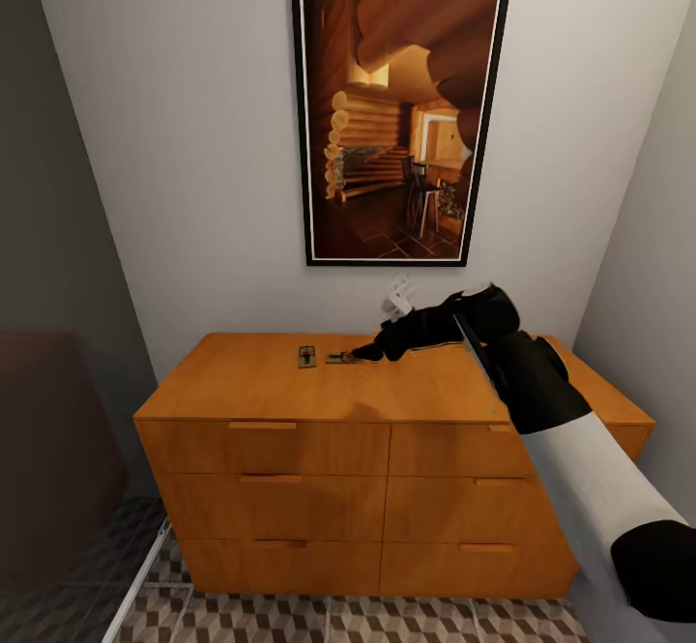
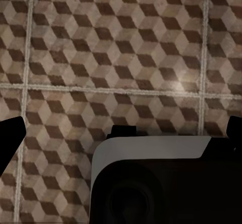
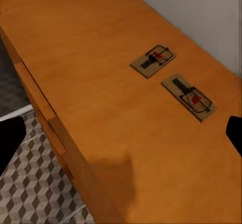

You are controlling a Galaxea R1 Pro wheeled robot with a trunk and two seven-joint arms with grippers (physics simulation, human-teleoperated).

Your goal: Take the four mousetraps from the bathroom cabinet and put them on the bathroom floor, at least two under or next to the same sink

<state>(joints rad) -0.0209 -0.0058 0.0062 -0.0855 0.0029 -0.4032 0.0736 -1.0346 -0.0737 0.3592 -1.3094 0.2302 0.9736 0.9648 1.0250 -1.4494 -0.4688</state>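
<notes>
Two mousetraps lie side by side on the flat top of the orange-brown cabinet (image 1: 261,382), near the wall: one to the left (image 1: 307,357) and one to the right (image 1: 340,358). In the right wrist view they are small wooden boards with dark metal parts and red marks (image 3: 153,60) (image 3: 190,97) on the cabinet top (image 3: 101,82). My right gripper (image 1: 367,352) hovers low over the cabinet top just right of the right-hand trap, open, with nothing between its fingers (image 3: 10,141). My left gripper (image 2: 122,133) is open over the cube-patterned bathroom floor (image 2: 121,42).
A framed picture (image 1: 401,116) hangs above the cabinet. Walls close in on both sides, and a dark brown block (image 1: 48,440) stands at the left. Patterned floor tiles (image 1: 338,619) run in front of the drawers. Part of my own body (image 2: 151,183) lies under the left gripper.
</notes>
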